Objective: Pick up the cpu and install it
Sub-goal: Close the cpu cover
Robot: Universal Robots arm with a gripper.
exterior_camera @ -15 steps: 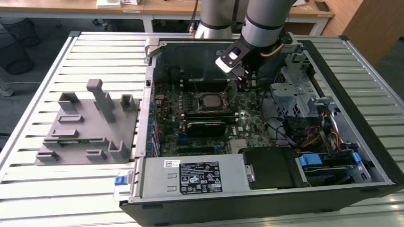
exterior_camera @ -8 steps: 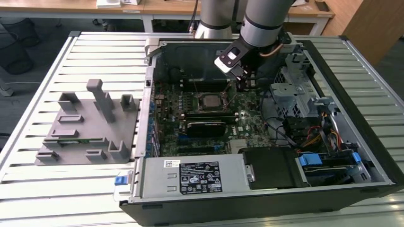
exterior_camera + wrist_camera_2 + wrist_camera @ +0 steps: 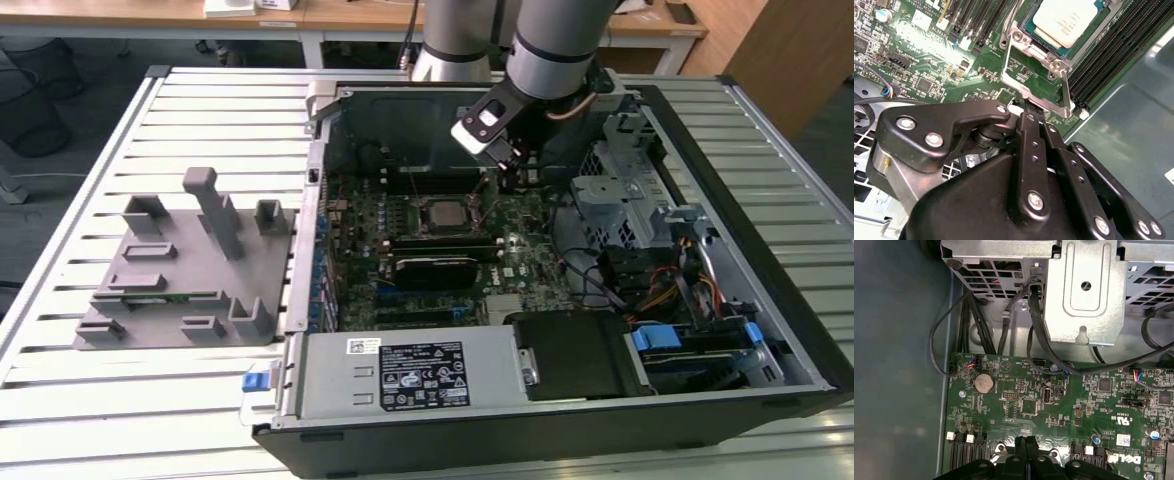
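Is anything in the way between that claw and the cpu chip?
Yes. In the second wrist view a hinged metal frame stands open between the shut gripper and the cpu, which lies seated just beyond it.

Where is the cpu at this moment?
In the second wrist view the cpu lies flat on the motherboard, between the memory slots, next to the metal frame and apart from the gripper.
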